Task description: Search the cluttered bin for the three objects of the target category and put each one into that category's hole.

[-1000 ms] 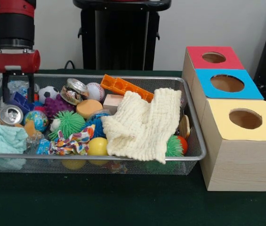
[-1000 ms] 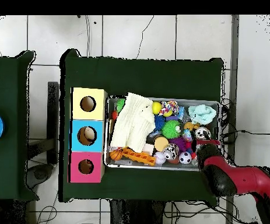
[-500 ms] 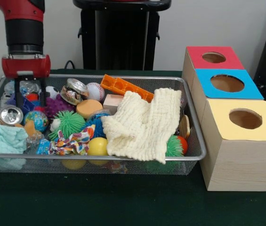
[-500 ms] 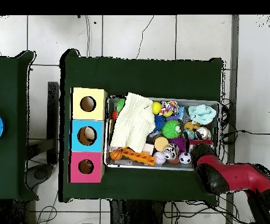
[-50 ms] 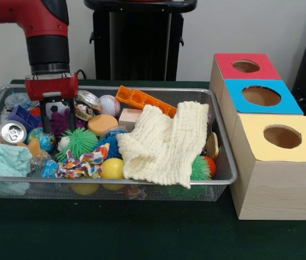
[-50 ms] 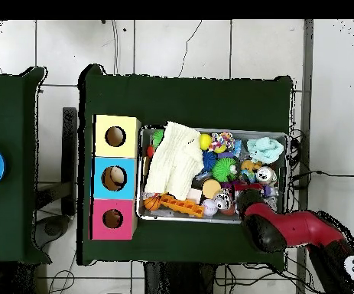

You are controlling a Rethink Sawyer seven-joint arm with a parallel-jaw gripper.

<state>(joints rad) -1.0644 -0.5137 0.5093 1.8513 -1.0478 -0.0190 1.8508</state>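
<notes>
Gripper [image 5: 57, 120]: fingers apart, empty, lowered over purple spiky ball [image 5: 62, 122] | wire bin [image 5: 142, 178]: cream cloth [image 5: 166, 142] hides toys | three coloured-top boxes [image 5: 261, 96] wait alongside.

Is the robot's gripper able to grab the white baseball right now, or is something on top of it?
Probably yes. The baseball sits uncovered on top of the pile, beside the orange block. The gripper hangs just to one side, open; only the crushed can lies between them.
</notes>
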